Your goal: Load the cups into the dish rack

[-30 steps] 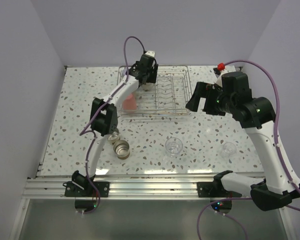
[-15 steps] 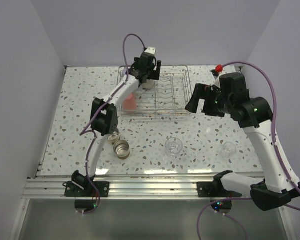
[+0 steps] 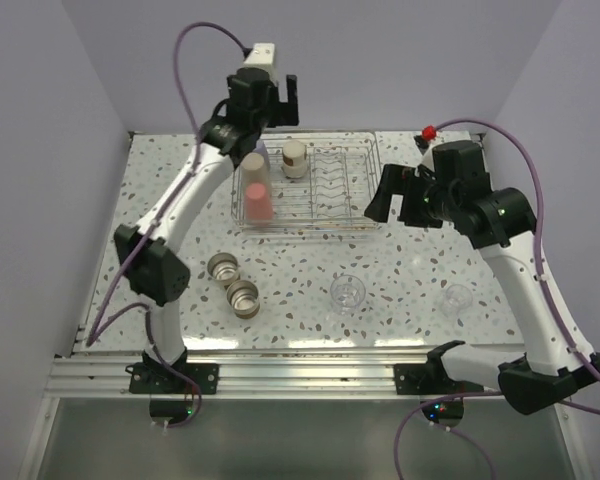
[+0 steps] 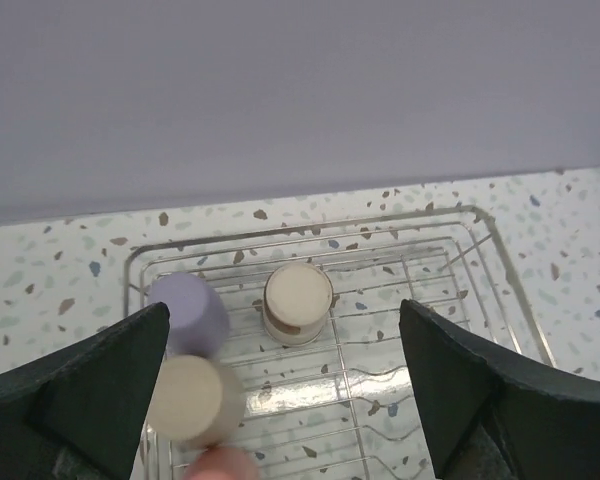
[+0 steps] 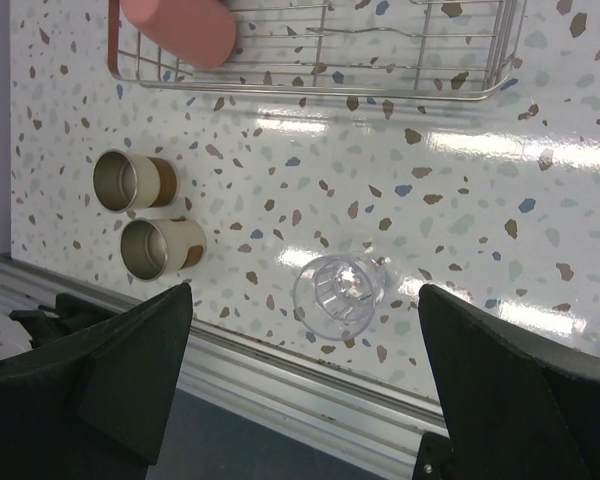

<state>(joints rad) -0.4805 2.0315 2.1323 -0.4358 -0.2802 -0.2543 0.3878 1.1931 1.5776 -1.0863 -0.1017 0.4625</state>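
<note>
Risen from dish rack, my left claw gapes empty | beige cup stands released inside | right claw open too | metal-lined cup next, I reckon.

Plain pale lavender walls close three sides, upper frame. White speckled terrazzo-pattern tabletop fills centre, glossy, with bright light glints. Silver aluminium rail along lower edge; dull grey surface beneath.
</note>
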